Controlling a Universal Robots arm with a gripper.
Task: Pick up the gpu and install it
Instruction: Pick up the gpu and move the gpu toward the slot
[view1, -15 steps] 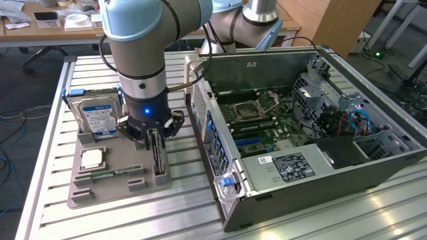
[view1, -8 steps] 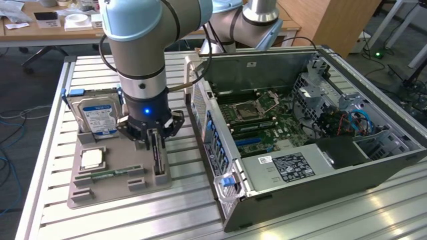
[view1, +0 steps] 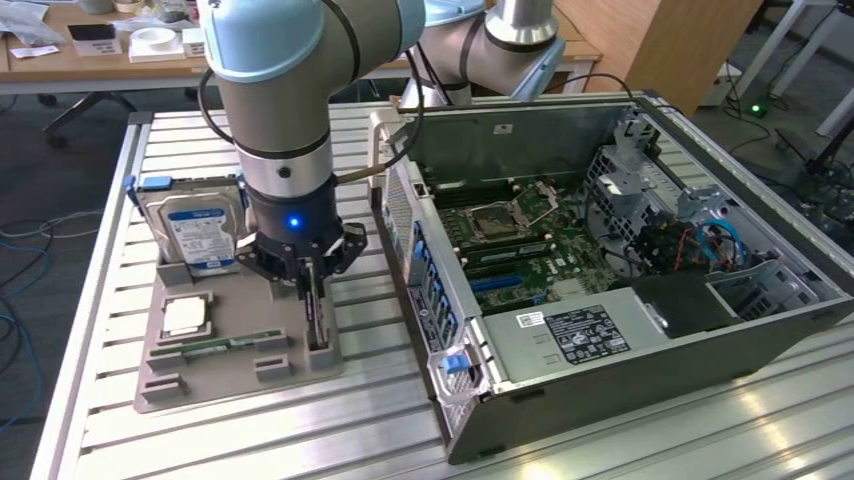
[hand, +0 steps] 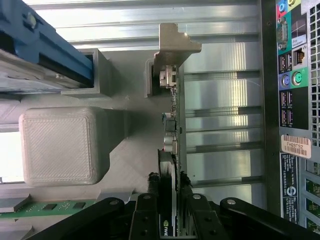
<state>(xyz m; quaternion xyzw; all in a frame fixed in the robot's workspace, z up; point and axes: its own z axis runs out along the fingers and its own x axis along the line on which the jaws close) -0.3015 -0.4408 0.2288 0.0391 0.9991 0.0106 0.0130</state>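
Observation:
The gpu (view1: 315, 318) stands on edge in a slot at the right side of the grey holder tray (view1: 214, 385), a thin dark card. My gripper (view1: 310, 288) has come straight down over it, black fingers on either side. In the wrist view the gpu (hand: 170, 145) runs edge-on away from me to its silver bracket (hand: 173, 44). The gripper (hand: 170, 181) has its fingertips (hand: 154, 186) pressed against both faces of the card. The open computer case (view1: 601, 260) lies to the exterior view's right, motherboard (view1: 527, 250) exposed.
On the tray a silver blue-labelled hard drive (view1: 200, 235) stands upright at the back, a CPU (view1: 183, 318) lies flat, and a green memory stick (view1: 220, 345) lies in front. The case's rear port panel (hand: 292, 100) is close beside the card. Everything rests on a slatted metal table (view1: 374, 420).

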